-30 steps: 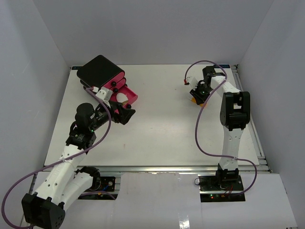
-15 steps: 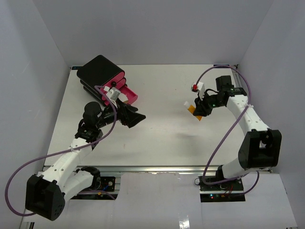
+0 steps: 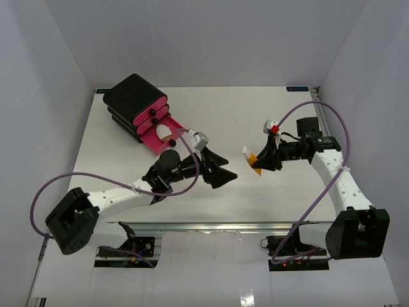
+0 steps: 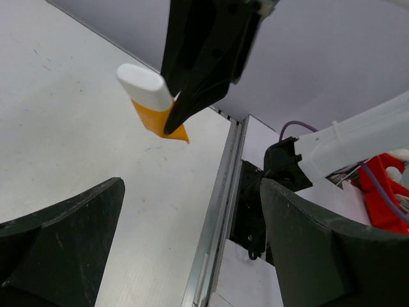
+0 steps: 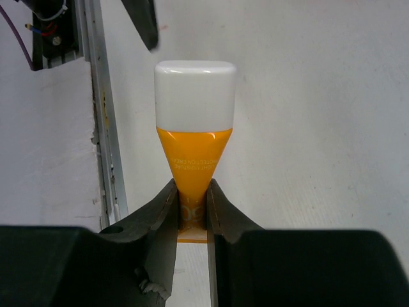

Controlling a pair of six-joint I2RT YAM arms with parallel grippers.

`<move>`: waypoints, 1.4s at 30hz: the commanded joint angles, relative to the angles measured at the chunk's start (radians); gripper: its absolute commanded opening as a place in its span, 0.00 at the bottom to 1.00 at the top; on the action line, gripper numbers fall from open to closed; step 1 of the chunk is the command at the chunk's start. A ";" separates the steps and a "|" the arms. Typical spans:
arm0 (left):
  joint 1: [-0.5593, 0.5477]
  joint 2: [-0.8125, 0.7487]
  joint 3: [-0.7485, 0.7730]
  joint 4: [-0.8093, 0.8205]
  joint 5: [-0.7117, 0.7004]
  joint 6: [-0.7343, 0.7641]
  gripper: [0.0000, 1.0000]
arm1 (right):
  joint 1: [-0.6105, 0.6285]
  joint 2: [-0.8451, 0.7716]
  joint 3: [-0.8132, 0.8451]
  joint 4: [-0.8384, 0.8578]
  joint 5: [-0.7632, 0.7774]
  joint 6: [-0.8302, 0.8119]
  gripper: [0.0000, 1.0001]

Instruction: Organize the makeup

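Pinching the orange tube (image 3: 252,157) by its flat tail in the right pincer (image 5: 192,204), above the tabletop (image 3: 287,192), cap pointing straight out from it. Facing the cap, near it, with the left pincer (image 3: 225,168) spread wide.

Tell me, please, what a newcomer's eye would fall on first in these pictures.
The bright orange tube with a white cap stands out first, pinched by its flat tail in the right gripper, right of the table middle. Facing it, the left gripper is wide open and empty. At the far left sits a black box with one pink drawer pulled out and a white puff inside.
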 commanded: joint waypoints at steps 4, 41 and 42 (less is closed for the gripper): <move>-0.106 0.108 0.104 0.104 -0.162 0.120 0.98 | -0.023 -0.108 -0.052 0.022 -0.150 -0.014 0.20; -0.173 0.202 0.152 0.231 -0.165 0.183 0.40 | -0.028 -0.181 -0.114 0.024 -0.243 -0.071 0.23; -0.173 0.205 0.155 0.228 -0.161 0.181 0.38 | -0.028 -0.179 -0.115 0.024 -0.243 -0.071 0.24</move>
